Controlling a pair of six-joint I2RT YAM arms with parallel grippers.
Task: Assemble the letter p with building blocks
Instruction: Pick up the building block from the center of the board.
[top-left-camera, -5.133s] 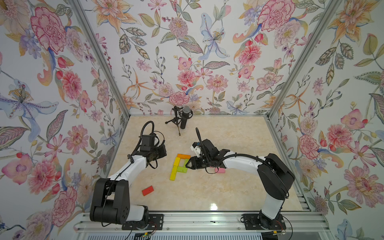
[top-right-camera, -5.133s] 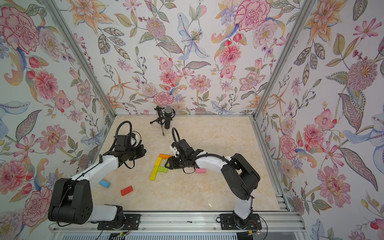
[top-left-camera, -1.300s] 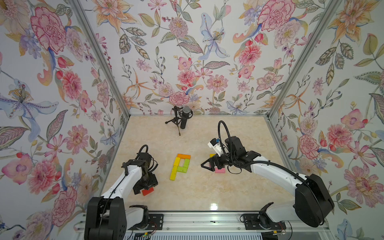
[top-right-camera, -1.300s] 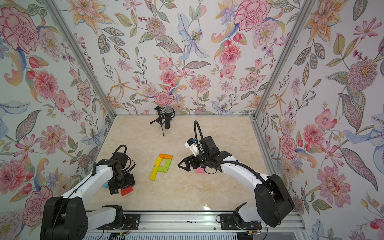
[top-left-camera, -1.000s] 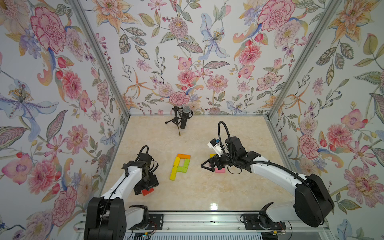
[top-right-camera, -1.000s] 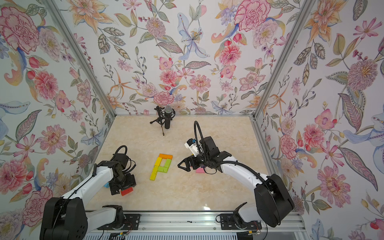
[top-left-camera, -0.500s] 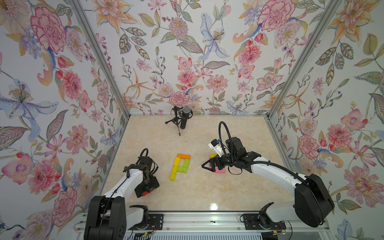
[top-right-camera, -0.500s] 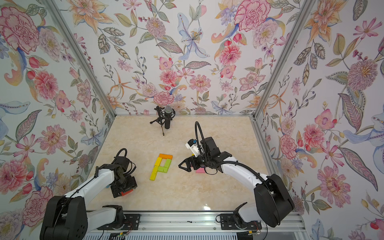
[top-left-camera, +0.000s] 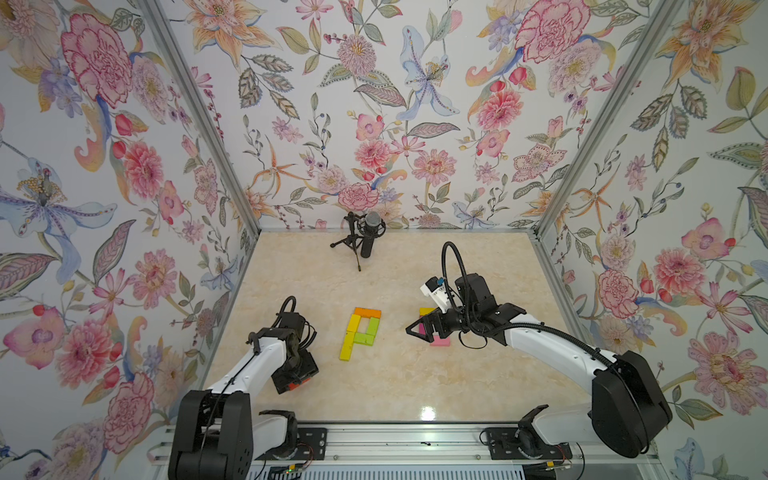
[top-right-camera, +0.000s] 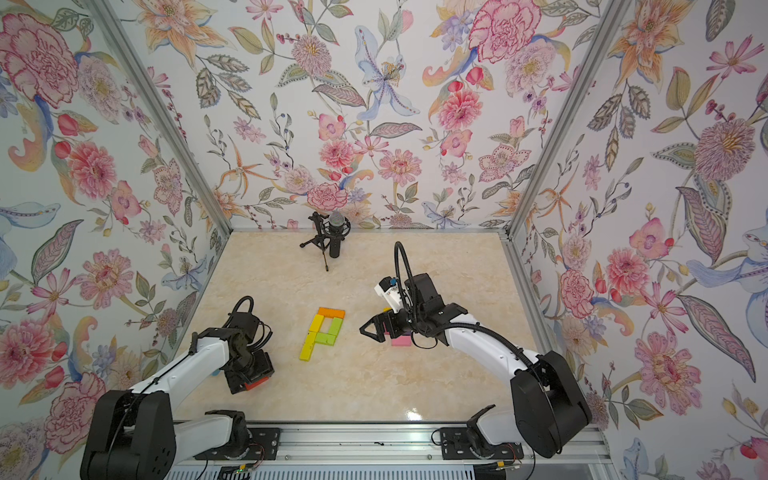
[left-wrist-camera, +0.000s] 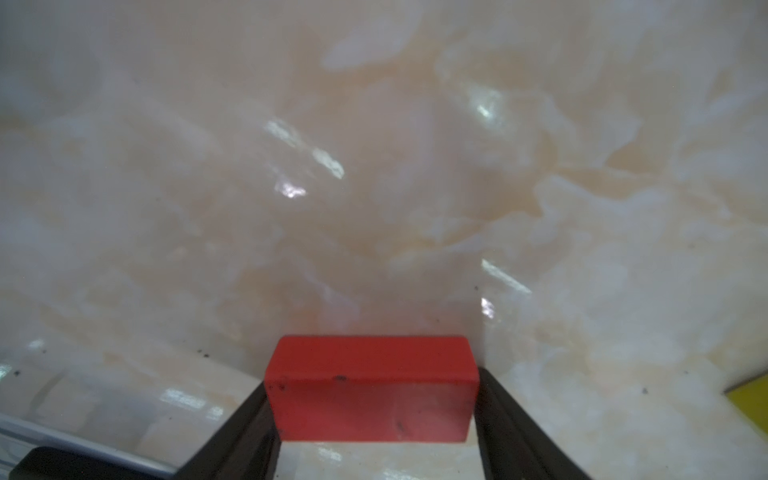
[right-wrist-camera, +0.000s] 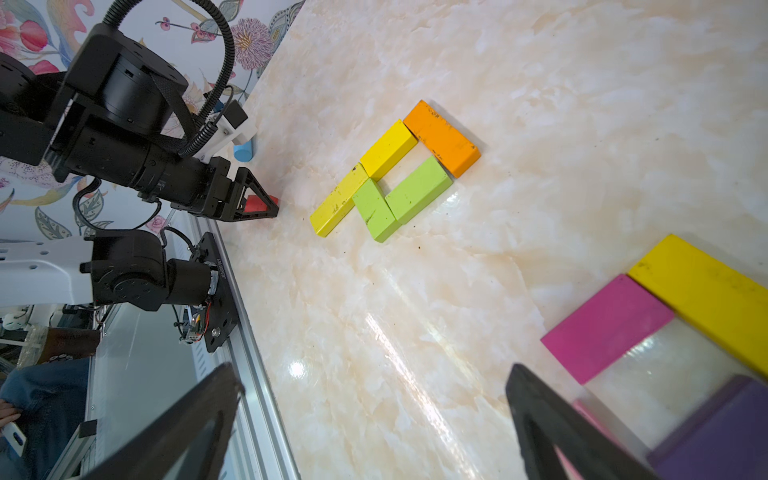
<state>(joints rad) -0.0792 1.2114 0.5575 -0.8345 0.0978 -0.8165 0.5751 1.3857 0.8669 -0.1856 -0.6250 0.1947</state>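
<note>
- Closing left jaws on red block (left-wrist-camera: 370, 386), apparently bound for the P (top-left-camera: 352, 328).
- Hovering right jaws open, empty, beside spare blocks (right-wrist-camera: 602, 324), clear of the P.

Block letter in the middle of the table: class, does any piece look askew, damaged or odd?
Nothing is out of place. The orange block, yellow blocks and lime blocks lie flat and touching, forming a P. Only dark scuffs mark the orange block and the yellow block at the stem's foot.

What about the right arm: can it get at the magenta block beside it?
Probably yes: its fingers are wide open and empty, and the magenta block lies close by them, nothing between.
</note>
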